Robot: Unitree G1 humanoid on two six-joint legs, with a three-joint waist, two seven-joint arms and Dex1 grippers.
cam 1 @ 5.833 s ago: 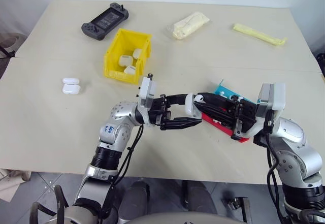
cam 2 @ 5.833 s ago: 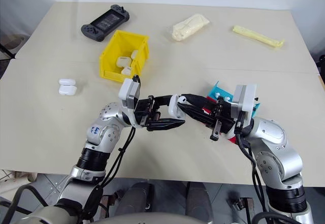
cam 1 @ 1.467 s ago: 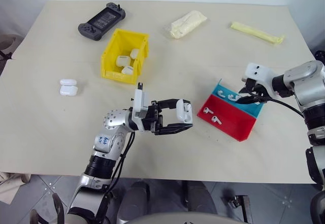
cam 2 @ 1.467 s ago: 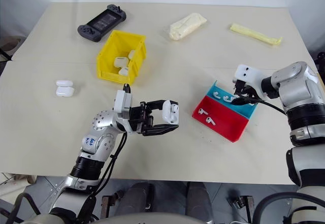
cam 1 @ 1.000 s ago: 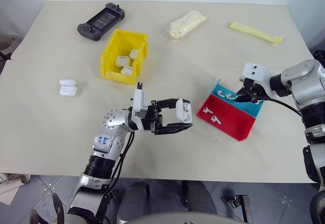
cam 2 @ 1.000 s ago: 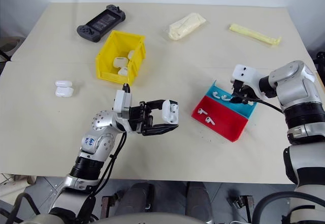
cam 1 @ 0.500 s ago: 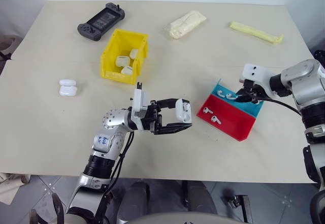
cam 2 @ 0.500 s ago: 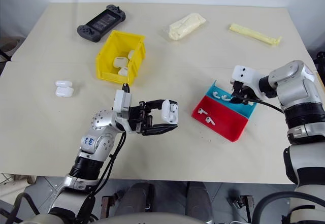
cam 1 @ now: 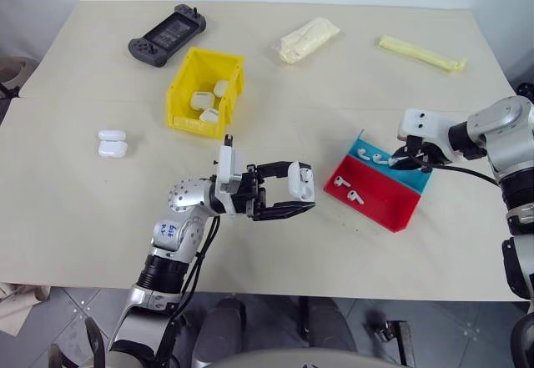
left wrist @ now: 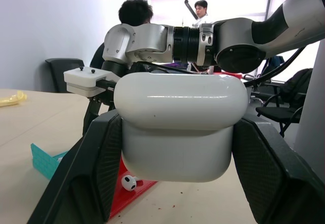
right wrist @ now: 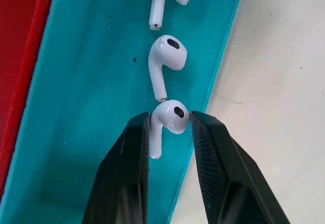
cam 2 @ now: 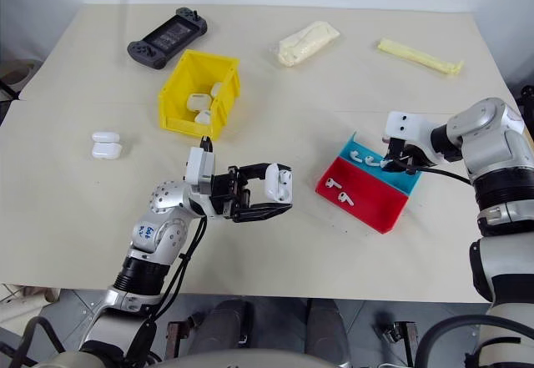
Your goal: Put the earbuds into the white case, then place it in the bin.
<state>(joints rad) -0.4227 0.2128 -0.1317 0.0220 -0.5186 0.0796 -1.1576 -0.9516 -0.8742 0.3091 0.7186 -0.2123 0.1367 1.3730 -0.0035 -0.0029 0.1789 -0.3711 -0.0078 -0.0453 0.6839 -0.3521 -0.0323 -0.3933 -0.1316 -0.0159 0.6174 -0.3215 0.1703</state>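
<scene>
Over the blue tray (right wrist: 76, 132), my right gripper (right wrist: 170, 127) pinches one earbud (right wrist: 170, 116) (tiny, slick) at its head; left gripper (left wrist: 172, 148) clamps the case (left wrist: 177, 127).

Head pair: high above the near edge of the table (cam 1: 75, 218), looking forward and down, far enough to take in the whole top; same scene in both, shifted slightly sideways. Left wrist view: very close behind the white case (left wrist: 180, 127), facing level across the table toward the right arm and people in the room behind. Right wrist view: straight down, very near, onto the blue side of the tray (right wrist: 81, 107). Shared by all four: the tray, its red edge low in the left wrist view.
</scene>
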